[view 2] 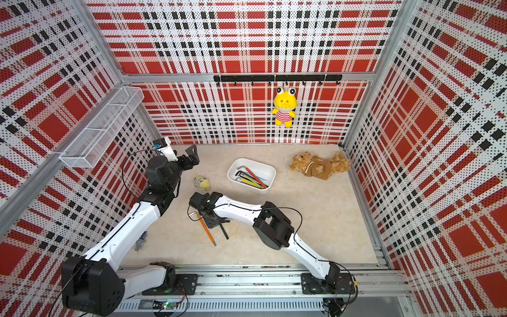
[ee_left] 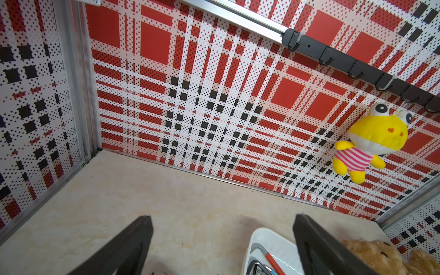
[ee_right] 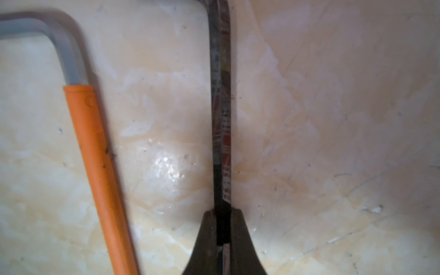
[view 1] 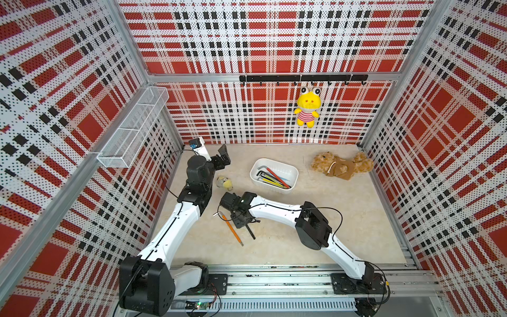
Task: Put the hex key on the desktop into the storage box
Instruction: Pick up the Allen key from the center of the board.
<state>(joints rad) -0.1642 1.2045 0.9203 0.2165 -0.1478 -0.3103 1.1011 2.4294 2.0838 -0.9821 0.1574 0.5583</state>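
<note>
Black hex key [ee_right: 220, 107] pinched by right gripper [ee_right: 222, 214].
Thin shaft could swivel or slip on lifting; left gripper [ee_left: 222, 217] gapes.

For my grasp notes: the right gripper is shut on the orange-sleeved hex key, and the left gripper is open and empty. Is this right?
Not the orange-sleeved hex key: the right wrist view shows the right gripper shut on the black hex key, with the orange one lying free beside it. The left gripper is open and empty.
</note>
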